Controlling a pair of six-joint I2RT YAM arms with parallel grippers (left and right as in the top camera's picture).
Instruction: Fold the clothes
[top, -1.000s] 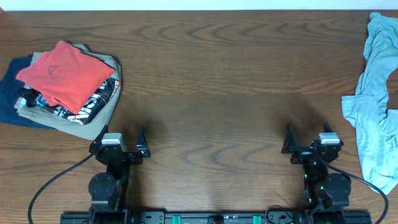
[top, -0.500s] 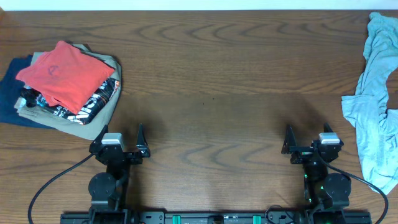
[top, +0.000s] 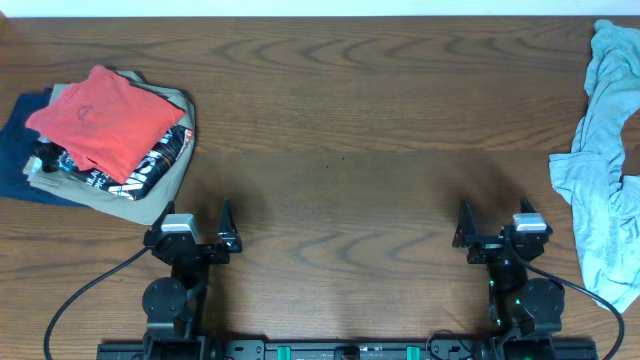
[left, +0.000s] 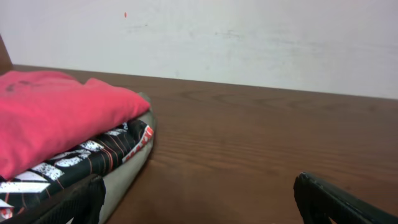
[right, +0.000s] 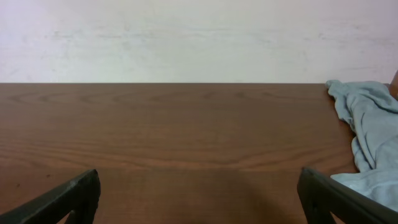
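Observation:
A stack of folded clothes (top: 105, 140) lies at the table's left, with a red shirt (top: 100, 115) on top of a black-and-white printed garment, a tan one and a dark blue one. The stack also shows in the left wrist view (left: 56, 134). A crumpled light blue garment (top: 605, 160) lies unfolded at the right edge and shows in the right wrist view (right: 370, 143). My left gripper (top: 192, 240) is open and empty near the front edge, just in front of the stack. My right gripper (top: 495, 238) is open and empty, left of the blue garment.
The brown wooden table (top: 340, 150) spans the view, with a white wall behind it (right: 186, 37). Black cables run from both grippers at the front edge.

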